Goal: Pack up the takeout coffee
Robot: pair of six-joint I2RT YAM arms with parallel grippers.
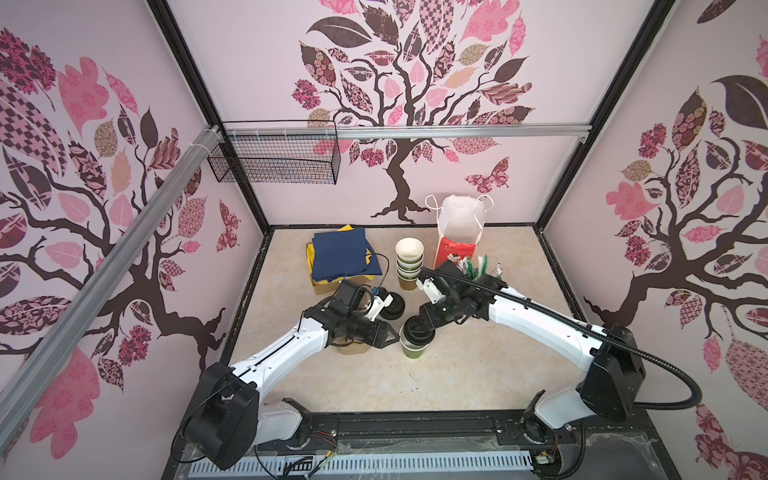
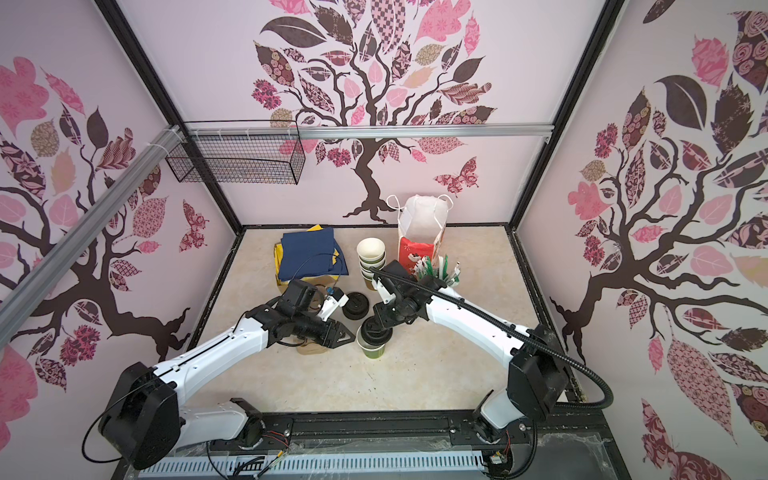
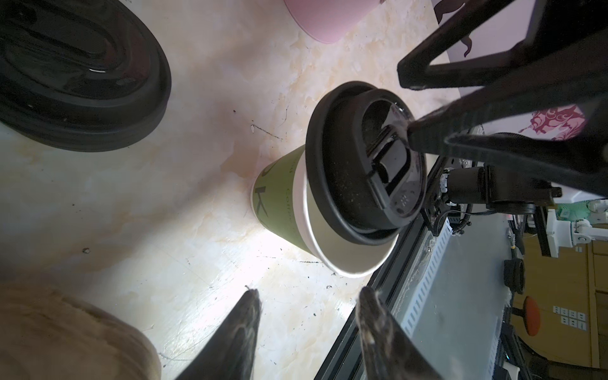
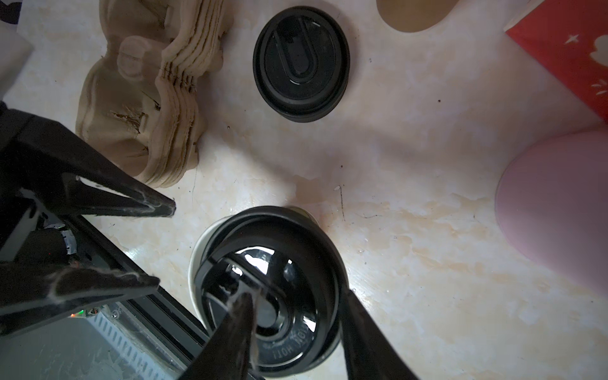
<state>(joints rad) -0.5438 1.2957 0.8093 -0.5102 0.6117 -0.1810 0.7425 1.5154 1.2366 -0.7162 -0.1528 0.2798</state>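
Centrally on the table (image 1: 478, 374), a little nearer its front edge than its back edge, a green cup (image 1: 411, 353) stands upright with its mouth partly uncovered. A black lid (image 3: 345, 171) sits tilted over that mouth: one side dips inside the white rim, the other rides above it. The right claw (image 4: 297, 292) is open over this black lid, with one finger in the recessed top and one outside the rim. The left claw (image 3: 309, 297) lies low just beside the green cup, on its left in both top views, its fingers spread with nothing between them. Behind the left claw rests a stack of loose lids (image 1: 392, 306). Under that arm lies a pile of pulp cup trays (image 4: 158, 98). Toward the back edge stand nested cups (image 1: 409, 257), a red-and-white bag (image 1: 457, 232) and folded blue napkins (image 1: 338, 253).
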